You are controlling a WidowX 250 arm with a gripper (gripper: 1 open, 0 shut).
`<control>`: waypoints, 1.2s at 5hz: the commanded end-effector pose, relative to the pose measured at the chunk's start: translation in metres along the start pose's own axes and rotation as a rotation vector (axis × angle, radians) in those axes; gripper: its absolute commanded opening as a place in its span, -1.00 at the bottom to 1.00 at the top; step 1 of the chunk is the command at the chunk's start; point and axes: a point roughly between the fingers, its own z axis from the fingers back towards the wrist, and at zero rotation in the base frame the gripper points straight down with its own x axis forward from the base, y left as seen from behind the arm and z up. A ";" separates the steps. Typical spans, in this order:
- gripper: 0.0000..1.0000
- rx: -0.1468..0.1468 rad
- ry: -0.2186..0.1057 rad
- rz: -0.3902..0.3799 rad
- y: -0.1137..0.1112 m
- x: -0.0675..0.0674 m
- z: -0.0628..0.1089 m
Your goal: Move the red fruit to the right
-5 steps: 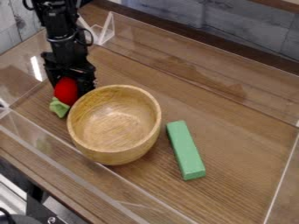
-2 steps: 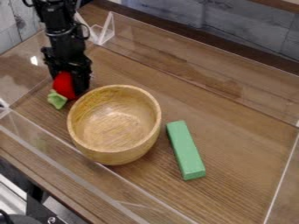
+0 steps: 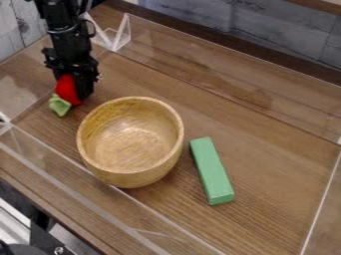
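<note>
Camera: gripper [image 3: 70,92] clenched on red fruit [image 3: 64,93], upper left of wooden bowl [image 3: 130,140].

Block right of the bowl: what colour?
Green, plain. The block lies on the table beside the wooden bowl; camera view shows it clearly.

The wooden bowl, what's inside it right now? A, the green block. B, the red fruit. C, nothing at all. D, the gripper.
C: the wooden bowl shows only bare wood inside; the red fruit is up at its left in the gripper, and the green block lies on the table to its right.
</note>
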 end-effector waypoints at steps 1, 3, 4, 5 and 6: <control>-1.00 0.045 -0.067 -0.045 0.012 0.006 0.039; -1.00 0.036 -0.066 -0.061 0.015 0.005 0.041; -1.00 0.020 -0.091 -0.011 -0.005 0.015 0.061; -1.00 -0.006 -0.119 0.000 -0.039 0.029 0.081; -1.00 -0.030 -0.131 -0.054 -0.078 0.044 0.080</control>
